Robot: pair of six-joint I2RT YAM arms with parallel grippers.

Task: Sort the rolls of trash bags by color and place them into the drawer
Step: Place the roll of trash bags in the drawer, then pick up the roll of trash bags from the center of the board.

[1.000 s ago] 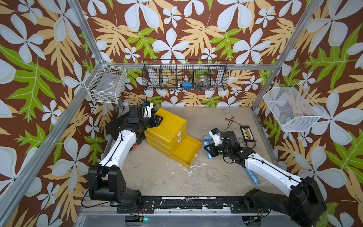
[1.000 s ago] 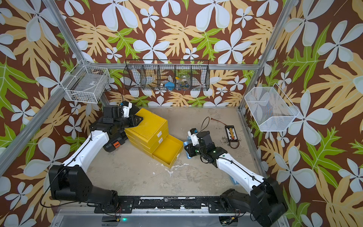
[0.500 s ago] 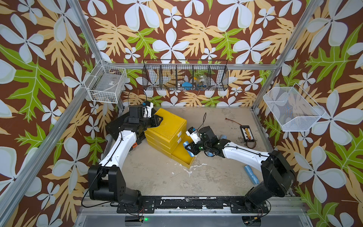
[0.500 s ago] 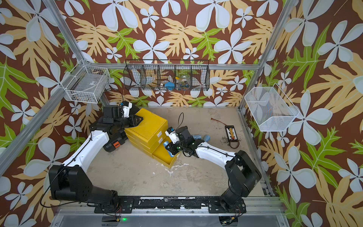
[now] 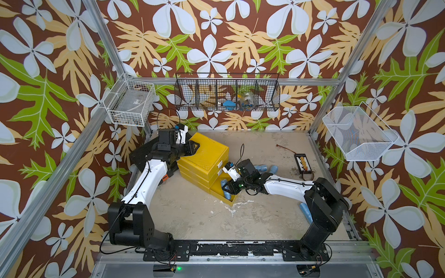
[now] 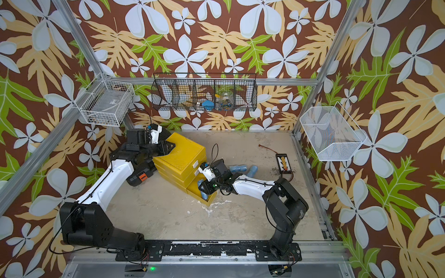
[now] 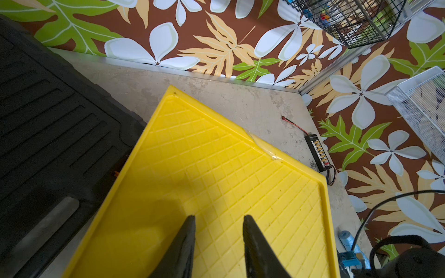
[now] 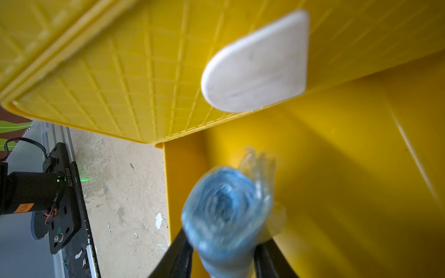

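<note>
Code JG251129038 on black plate point(image 8: 63, 192)

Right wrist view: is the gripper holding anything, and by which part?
A light blue roll sits between the right gripper fingers, its sides against both near one end, above the open drawer. Blurred, so a firm grip cannot be confirmed.

The left arm point(image 5: 147, 183) and right arm point(image 5: 286, 189) share white link shells, black joint housings and bulky black bases, with thin black cables point(image 5: 241, 150) looping just behind the left end effector point(image 7: 219, 216) and right end effector point(image 8: 224, 237), each ending in tapered matte-black fingers point(image 7: 185, 248) ahead of a white, blue-trimmed camera module point(image 5: 230, 168).
</note>
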